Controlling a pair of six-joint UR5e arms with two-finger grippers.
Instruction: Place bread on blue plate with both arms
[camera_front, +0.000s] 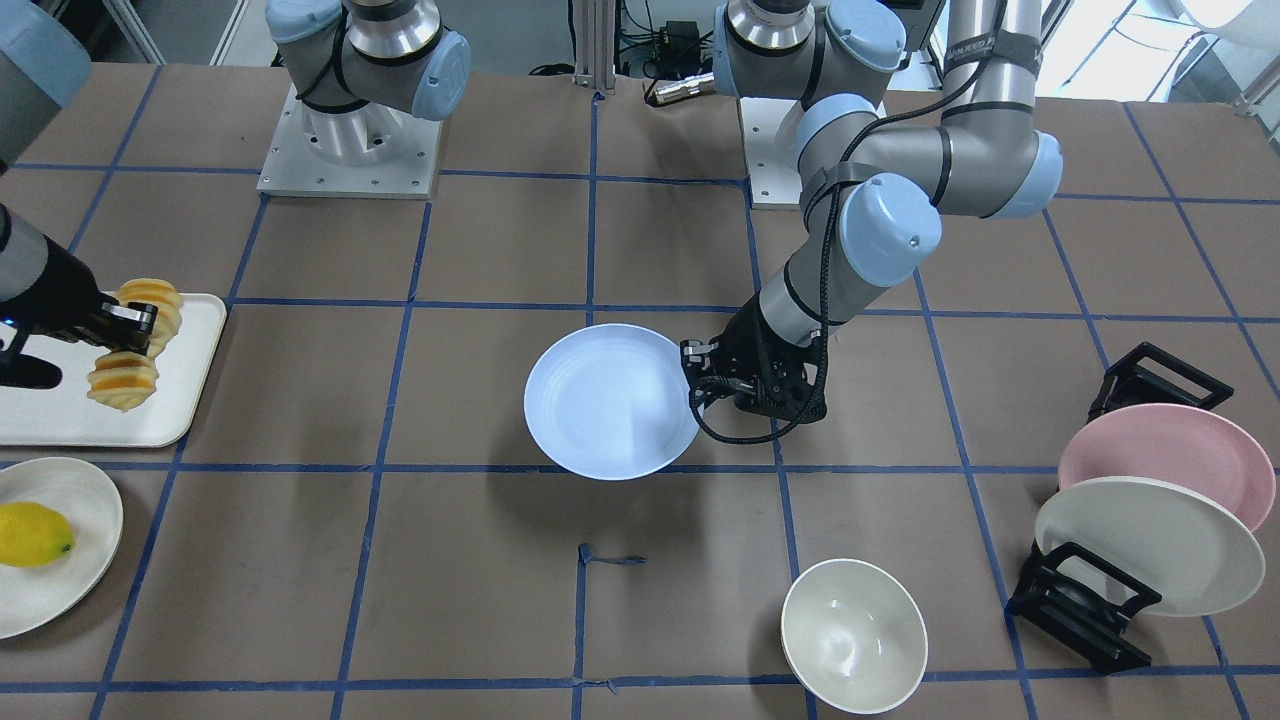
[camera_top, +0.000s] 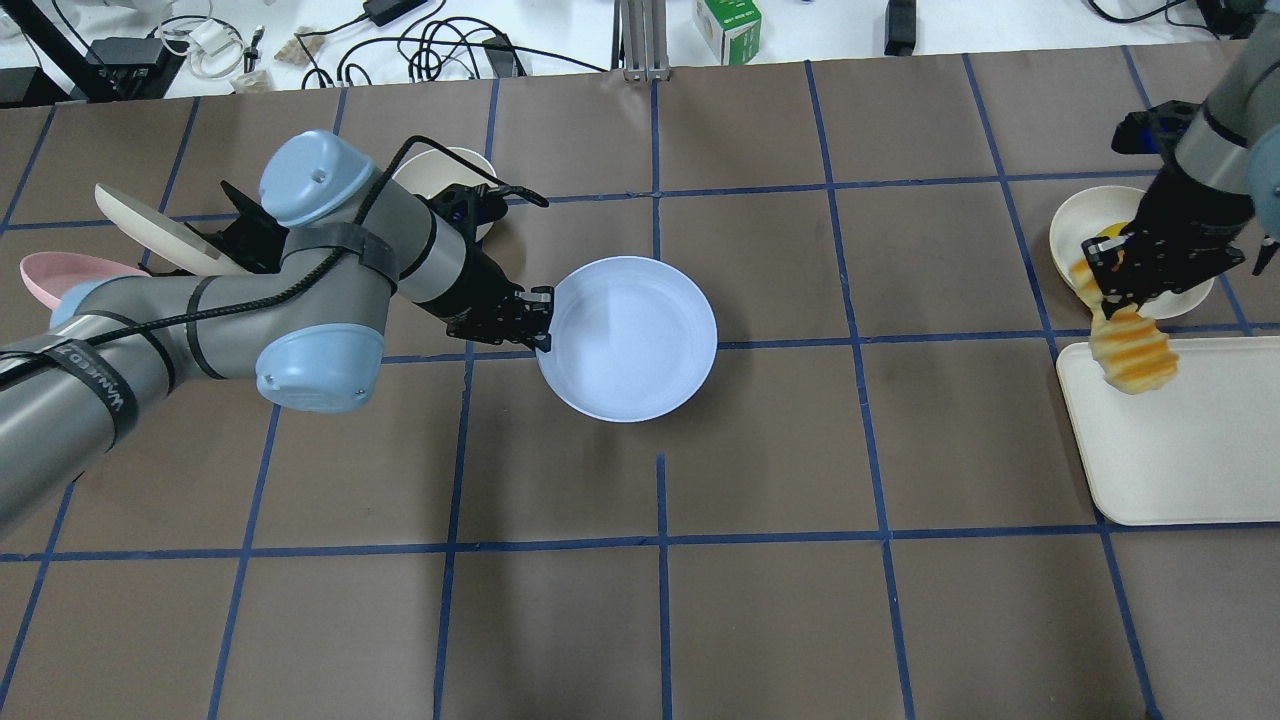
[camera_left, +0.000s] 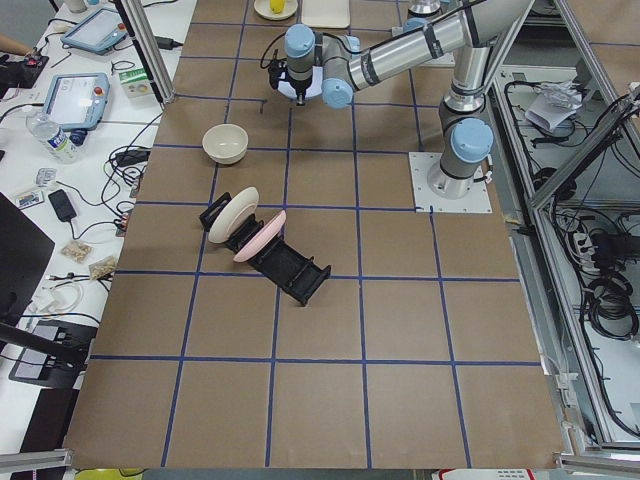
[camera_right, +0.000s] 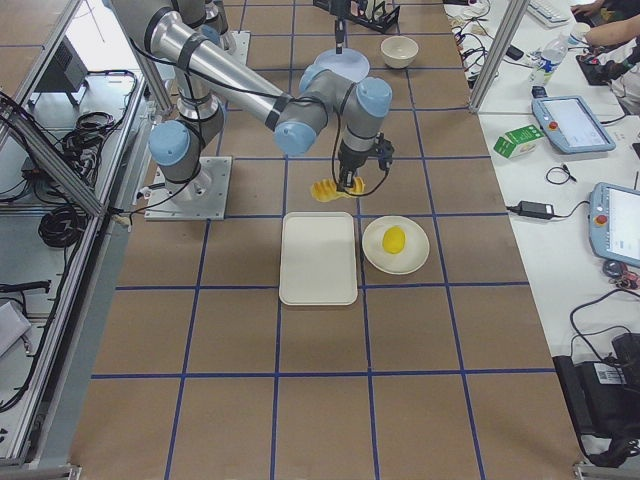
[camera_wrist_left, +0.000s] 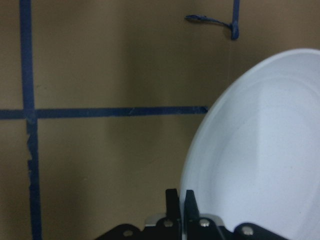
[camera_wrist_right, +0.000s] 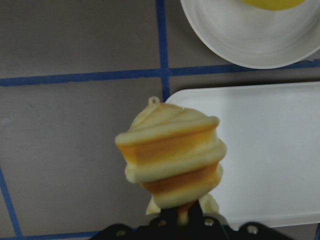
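Observation:
The blue plate (camera_front: 600, 400) is near the table's middle; it also shows in the overhead view (camera_top: 630, 340) and the left wrist view (camera_wrist_left: 265, 150). My left gripper (camera_front: 693, 380) (camera_top: 545, 320) (camera_wrist_left: 180, 200) is shut on the plate's rim. The plate's shadow on the table lies offset from it, so it seems held a little above the surface. My right gripper (camera_front: 125, 330) (camera_top: 1105, 288) (camera_wrist_right: 182, 215) is shut on the middle of the bread (camera_front: 125, 385) (camera_top: 1135, 350) (camera_wrist_right: 172, 160). It holds the ridged yellow-orange loaf in the air over the corner of the white tray (camera_front: 160, 420) (camera_top: 1180, 450).
A lemon (camera_front: 33, 533) lies on a cream plate (camera_front: 75, 590) beside the tray. A cream bowl (camera_front: 853, 635) stands on the operators' side. A black rack (camera_front: 1085, 605) holds a pink plate (camera_front: 1170, 455) and a cream-white plate (camera_front: 1150, 545) on my left.

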